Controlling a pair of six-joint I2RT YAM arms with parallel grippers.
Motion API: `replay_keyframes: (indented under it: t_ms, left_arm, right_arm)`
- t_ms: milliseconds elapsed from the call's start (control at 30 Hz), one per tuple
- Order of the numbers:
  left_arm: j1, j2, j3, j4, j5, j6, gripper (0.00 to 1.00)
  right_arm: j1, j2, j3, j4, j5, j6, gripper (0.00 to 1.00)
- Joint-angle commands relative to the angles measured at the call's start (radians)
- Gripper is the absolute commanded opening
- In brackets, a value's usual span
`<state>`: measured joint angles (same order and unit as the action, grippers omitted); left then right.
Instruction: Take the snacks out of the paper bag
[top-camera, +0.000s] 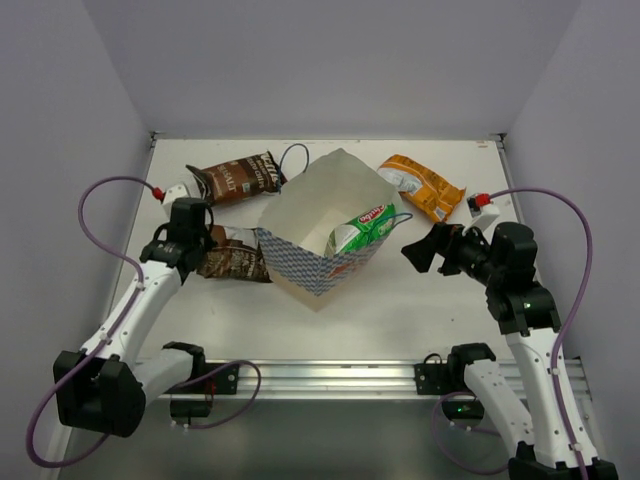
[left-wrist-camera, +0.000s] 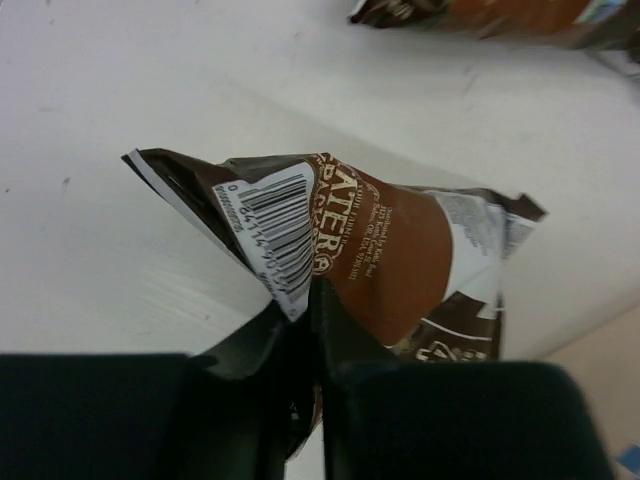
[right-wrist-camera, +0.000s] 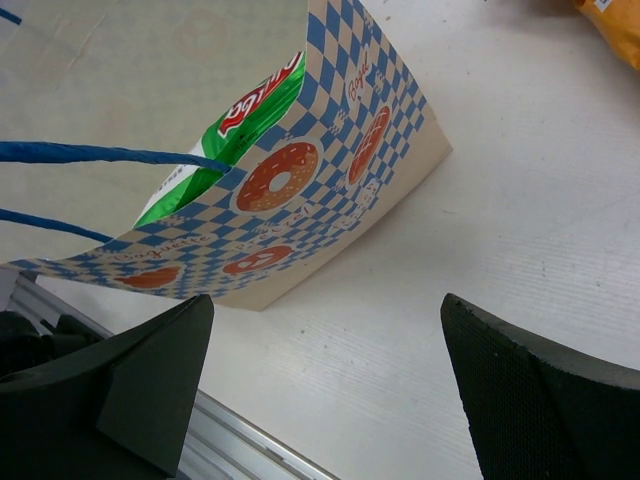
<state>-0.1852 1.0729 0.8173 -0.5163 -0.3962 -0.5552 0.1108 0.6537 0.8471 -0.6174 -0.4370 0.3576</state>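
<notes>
The left gripper (left-wrist-camera: 314, 345) has its two black fingers pinched tight on the near edge of a dark brown crinkly foil snack packet (left-wrist-camera: 400, 250), just below the barcode corner. The top view shows that packet out on the white table (top-camera: 400, 310), lying just left of the cream paper carrier bag with the blue-and-white checked lower band (top-camera: 325, 235). Whether it rests fully on the surface cannot be told. The step in hand looks to be setting it down. It should go low and flat, a little clear of the bag wall, and the fingers should part before the arm lifts so the foil does not drag along. A second dark brown foil packet (top-camera: 235, 180) lies beyond it, and an orange-yellow foil packet (top-camera: 422, 187) lies right of the bag. One green-and-white foil packet (right-wrist-camera: 235, 125) remains inside, poking from the mouth. The right gripper (right-wrist-camera: 325, 320) stands spread wide just beside that opening and holds nothing. Its best approach is probably to close on the packet's exposed end while keeping outside the thin blue cord handles (right-wrist-camera: 100, 155), since a snagged loop could tug the light bag over.
</notes>
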Motion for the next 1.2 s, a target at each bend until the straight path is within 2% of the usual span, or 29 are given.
replay_keyframes:
  t_ms: [0, 67, 100, 167, 200, 400, 533, 633, 733, 767, 800, 833, 967, 1033, 1167]
  left_arm:
    - [0.072, 0.012, -0.050, 0.079, 0.011, 0.020, 0.21]
    - [0.102, 0.028, -0.066, 0.062, 0.004, 0.023, 0.39]
    - [0.108, 0.032, -0.070, 0.058, -0.013, 0.026, 0.63]
    - [0.127, 0.032, -0.070, 0.036, -0.032, 0.029, 0.84]
    - [0.133, 0.032, -0.067, 0.032, -0.044, 0.031, 0.99]
    - [0.156, 0.022, 0.038, -0.047, -0.055, 0.067, 1.00]
    - [0.158, -0.007, 0.182, -0.093, -0.062, 0.107, 1.00]
    - [0.158, -0.033, 0.288, -0.106, -0.018, 0.156, 1.00]
    - [0.156, -0.044, 0.394, -0.106, 0.146, 0.214, 1.00]
    - [0.150, -0.039, 0.417, -0.108, 0.251, 0.222, 1.00]
    - [0.139, -0.036, 0.448, -0.103, 0.304, 0.230, 1.00]
    - [0.118, -0.030, 0.459, -0.093, 0.404, 0.230, 1.00]
    - [0.046, -0.005, 0.493, -0.071, 0.626, 0.207, 1.00]
    - [-0.052, 0.007, 0.520, -0.074, 0.637, 0.204, 1.00]
    - [-0.163, 0.013, 0.539, -0.076, 0.643, 0.196, 1.00]
  right_arm:
    - [0.003, -0.003, 0.018, 0.031, -0.011, -0.005, 0.99]
    - [0.004, 0.000, 0.027, 0.019, 0.001, -0.006, 0.99]
    - [0.004, 0.000, 0.033, 0.013, 0.007, -0.011, 0.99]
    - [0.004, 0.011, 0.061, -0.011, 0.030, -0.014, 0.99]
    - [0.004, 0.015, 0.073, -0.024, 0.041, -0.016, 0.99]
    - [0.006, 0.072, 0.269, -0.126, 0.165, -0.025, 0.99]
    - [0.006, 0.151, 0.437, -0.206, 0.173, -0.037, 0.99]
    - [0.018, 0.221, 0.578, -0.261, 0.161, -0.037, 0.99]
    - [0.068, 0.290, 0.716, -0.304, 0.187, -0.039, 0.99]
    - [0.090, 0.314, 0.754, -0.341, 0.205, -0.043, 0.99]
    - [0.152, 0.367, 0.827, -0.363, 0.231, -0.045, 0.99]
    - [0.191, 0.394, 0.857, -0.395, 0.294, -0.048, 0.99]
    - [0.367, 0.518, 0.969, -0.453, 0.435, -0.029, 0.99]
    - [0.455, 0.599, 1.017, -0.496, 0.489, -0.008, 0.99]
    - [0.558, 0.713, 1.049, -0.544, 0.579, 0.093, 0.99]
